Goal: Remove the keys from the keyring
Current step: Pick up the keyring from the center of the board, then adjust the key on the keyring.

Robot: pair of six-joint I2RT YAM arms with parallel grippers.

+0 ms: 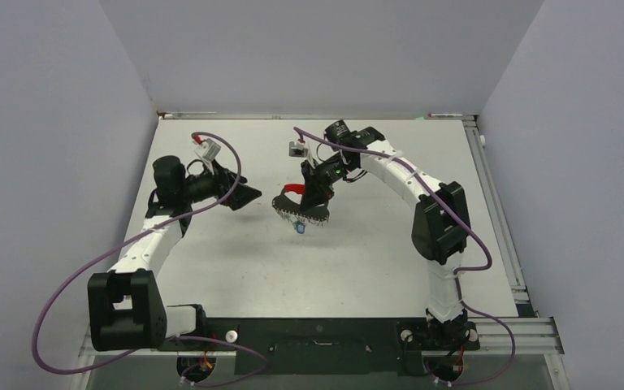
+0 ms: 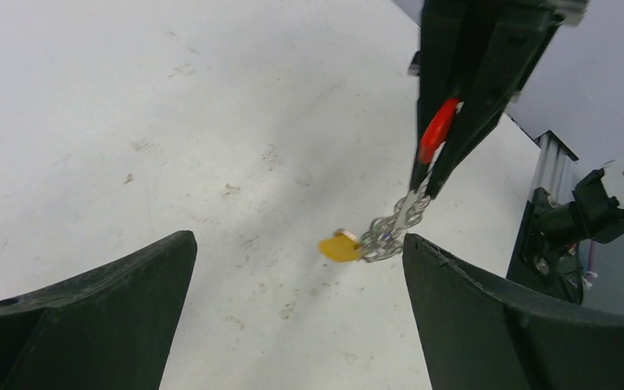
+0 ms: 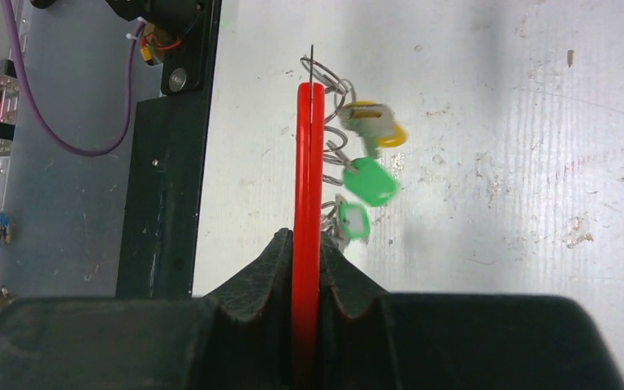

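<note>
My right gripper is shut on the keyring's red strap and holds it above the table; the strap also shows in the left wrist view and the top view. The keys hang from the ring's wire loops: one with a yellow tag and two with green tags. A blue tag dangles lowest in the top view. My left gripper is open and empty, left of the keys, with the yellow tag ahead between its fingers.
The white table has side walls left, right and behind. A black base plate runs along the near edge. An aluminium rail runs along the right edge.
</note>
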